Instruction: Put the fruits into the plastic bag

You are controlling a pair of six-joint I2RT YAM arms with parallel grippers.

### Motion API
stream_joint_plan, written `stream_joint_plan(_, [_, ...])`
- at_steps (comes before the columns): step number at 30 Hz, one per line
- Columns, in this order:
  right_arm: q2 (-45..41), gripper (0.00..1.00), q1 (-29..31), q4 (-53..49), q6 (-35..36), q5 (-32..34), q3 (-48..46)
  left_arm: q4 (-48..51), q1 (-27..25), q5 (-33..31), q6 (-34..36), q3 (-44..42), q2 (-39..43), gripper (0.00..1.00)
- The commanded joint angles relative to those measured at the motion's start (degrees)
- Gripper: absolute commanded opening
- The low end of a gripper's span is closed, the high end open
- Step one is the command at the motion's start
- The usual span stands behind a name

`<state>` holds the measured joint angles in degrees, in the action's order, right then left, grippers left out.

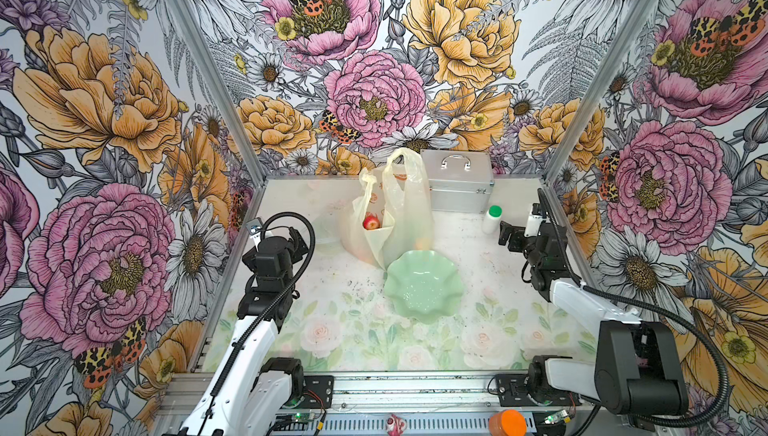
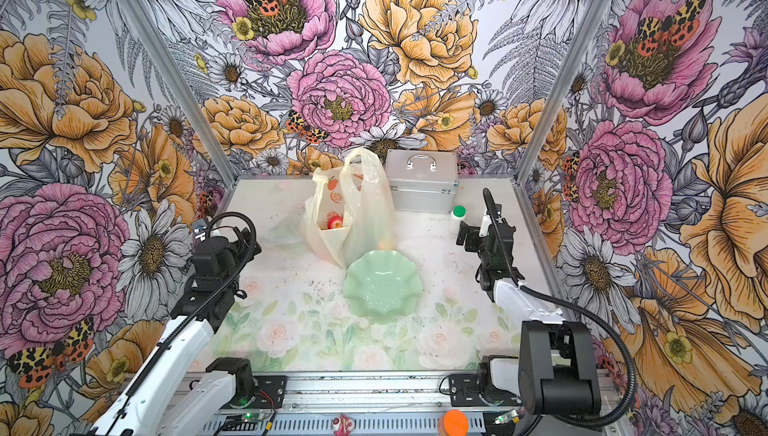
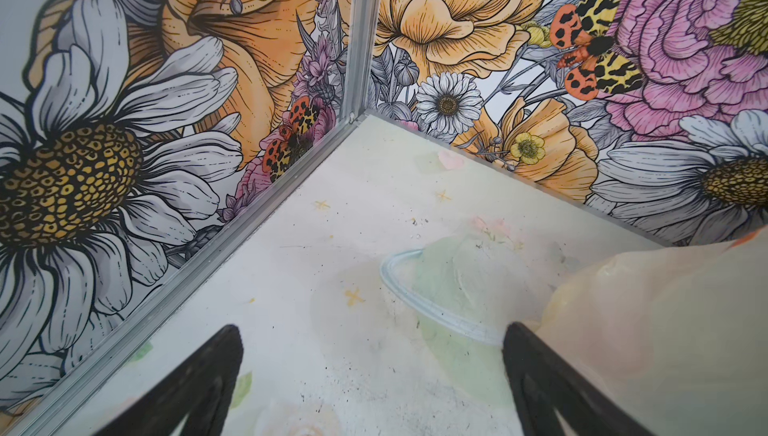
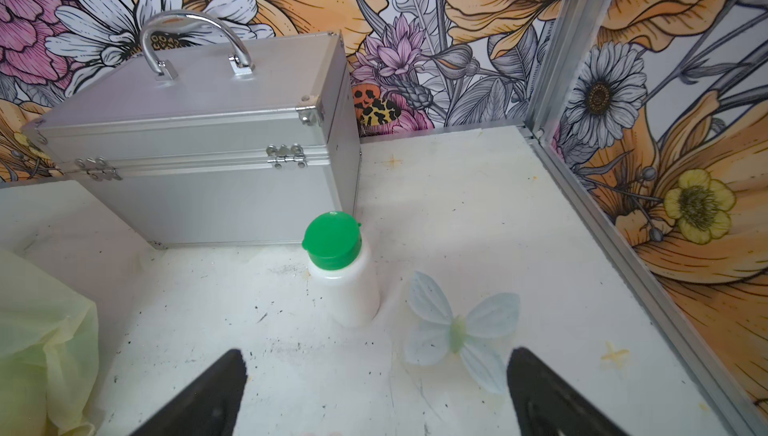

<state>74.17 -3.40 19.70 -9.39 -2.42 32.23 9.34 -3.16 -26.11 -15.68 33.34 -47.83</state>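
In both top views the thin, crinkly plastic bag stands on the scuffed worktop, a glossy red apple in its mouth, just behind a scalloped green dish. Left wrist view: the left gripper is spread apart, holding nothing, with the bag beside it. Right wrist view: the right gripper is spread apart too, facing a smooth white bottle.
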Motion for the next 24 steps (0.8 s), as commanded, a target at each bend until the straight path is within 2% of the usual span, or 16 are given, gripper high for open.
stream_joint_plan(1, [2.2, 1.0, -1.0, 4.8, 1.0, -1.1, -0.8, -5.6, 1.1, 0.6, 2.1, -1.2, -1.5, 0.99])
stream_joint_plan(10, [5.2, 1.0, -1.8, 6.8, 1.7, -2.3, -1.2, -14.8, 3.2, 2.8, 5.5, -2.6, -11.1, 0.99])
stream_joint_plan(16, [6.1, 1.0, -1.8, 6.7, 2.4, -3.3, -1.1, -20.9, 3.4, 4.2, 4.2, -2.5, -17.9, 0.99])
stream_joint_plan(24, [6.6, 1.0, -1.9, 6.8, 3.6, -4.2, -1.5, -26.2, 3.8, 5.5, 6.0, -3.0, -24.0, 0.99])
